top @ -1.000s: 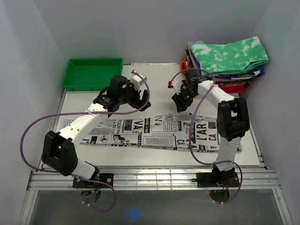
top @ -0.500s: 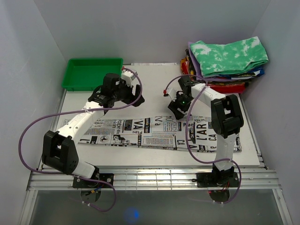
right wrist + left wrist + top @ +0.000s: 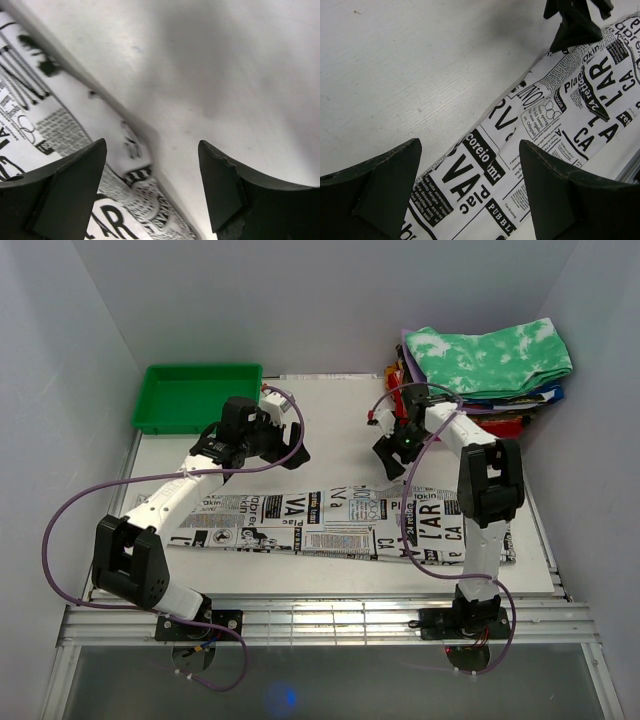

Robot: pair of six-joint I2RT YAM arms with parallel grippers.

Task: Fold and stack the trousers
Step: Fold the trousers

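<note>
The trousers (image 3: 330, 525), white cloth printed with newspaper text, lie flat as a long folded strip across the near part of the white table (image 3: 340, 420). My left gripper (image 3: 285, 448) hovers over the strip's far edge, left of centre, open with nothing between its fingers. Its wrist view shows the trousers (image 3: 530, 130) below the left gripper (image 3: 470, 145). My right gripper (image 3: 390, 455) hangs above the strip's far edge on the right, open and empty. Its wrist view shows the right gripper (image 3: 151, 145) over the trousers' edge (image 3: 60, 135) and bare table (image 3: 225, 75).
A green tray (image 3: 197, 395) stands at the back left. A stack of folded clothes (image 3: 490, 360), a green-and-white tie-dye piece on top, sits at the back right. White walls close in the left, back and right sides.
My right gripper's jaws have spread wider and it has shifted slightly towards the far right. The left gripper has drifted a little left. The trousers have not moved.
</note>
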